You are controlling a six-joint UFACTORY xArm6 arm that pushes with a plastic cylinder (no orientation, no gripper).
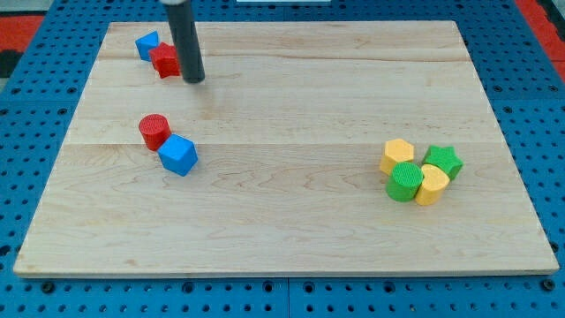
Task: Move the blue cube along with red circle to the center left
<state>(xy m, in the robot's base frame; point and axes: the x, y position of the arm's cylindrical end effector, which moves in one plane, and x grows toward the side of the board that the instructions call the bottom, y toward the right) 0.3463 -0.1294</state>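
Step in hand: judged from the layout, getting round to the far side of the pair so I can shove them toward the view's left edge.
Blue cube (178, 155): left-centre of the wooden board (291, 212), touching or just beside the red circle.
Red circle (154, 131): a short red cylinder, up-left of the blue cube, already near the board's left side.
How to do it well: come in from the view's right of the pair, line up behind both so one push carries them together; aim between them, go slow, or the cube will likely spin off the round one.
Risk: pushing on the cube's corner alone could split the pair.
My tip (194, 80): upper left of the board, well above the pair, just right of another red block (165, 60) that sits against a second blue block (147, 44).
Rod pose: near upright, entering from the view's top.
Jaws: none on this rig, only a rod, so nothing to open or close.
Elsewhere: a yellow block (397, 155), green cylinder (405, 181), yellow heart (432, 185) and green star (444, 161) clustered at the right, well apart.
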